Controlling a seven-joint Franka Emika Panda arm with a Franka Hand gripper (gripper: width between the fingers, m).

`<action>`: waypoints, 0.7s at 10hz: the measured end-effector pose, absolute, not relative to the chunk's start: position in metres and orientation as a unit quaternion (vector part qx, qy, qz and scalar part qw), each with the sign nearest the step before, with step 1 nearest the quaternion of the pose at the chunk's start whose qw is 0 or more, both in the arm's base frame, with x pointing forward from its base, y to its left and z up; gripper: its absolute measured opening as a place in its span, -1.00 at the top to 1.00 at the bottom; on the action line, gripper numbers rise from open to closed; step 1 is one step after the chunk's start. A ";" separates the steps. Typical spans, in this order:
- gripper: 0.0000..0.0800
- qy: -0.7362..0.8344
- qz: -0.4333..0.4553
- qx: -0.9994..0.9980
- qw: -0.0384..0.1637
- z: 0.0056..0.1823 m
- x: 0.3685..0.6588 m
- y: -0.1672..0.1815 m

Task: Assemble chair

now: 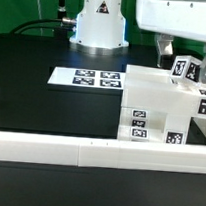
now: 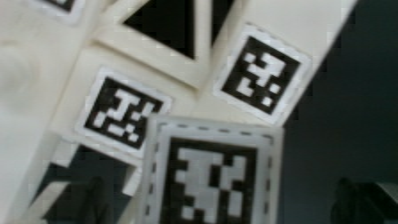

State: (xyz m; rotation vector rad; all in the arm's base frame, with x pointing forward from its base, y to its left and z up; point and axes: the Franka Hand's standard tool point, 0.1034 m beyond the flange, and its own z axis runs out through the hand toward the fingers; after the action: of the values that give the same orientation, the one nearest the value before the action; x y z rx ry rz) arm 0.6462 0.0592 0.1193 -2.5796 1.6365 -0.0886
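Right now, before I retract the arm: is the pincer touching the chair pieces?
Cannot tell. In the exterior view the pincer overlaps the chair pieces, blurred; the wrist view shows their tagged faces close up, and both fingertips at the bottom edge.

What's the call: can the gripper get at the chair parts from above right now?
Probably yes. The gripper hangs right over the chair parts with nothing between them; the wrist view shows their tagged faces close up. The marker board and border wall lie clear of that path.
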 end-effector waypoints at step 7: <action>-0.62 0.261 -0.029 -0.965 0.004 0.120 0.641 0.064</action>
State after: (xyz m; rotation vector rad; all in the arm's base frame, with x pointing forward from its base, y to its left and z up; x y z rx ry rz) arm 0.6415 0.0638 0.1197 -3.0247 0.8171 -0.0909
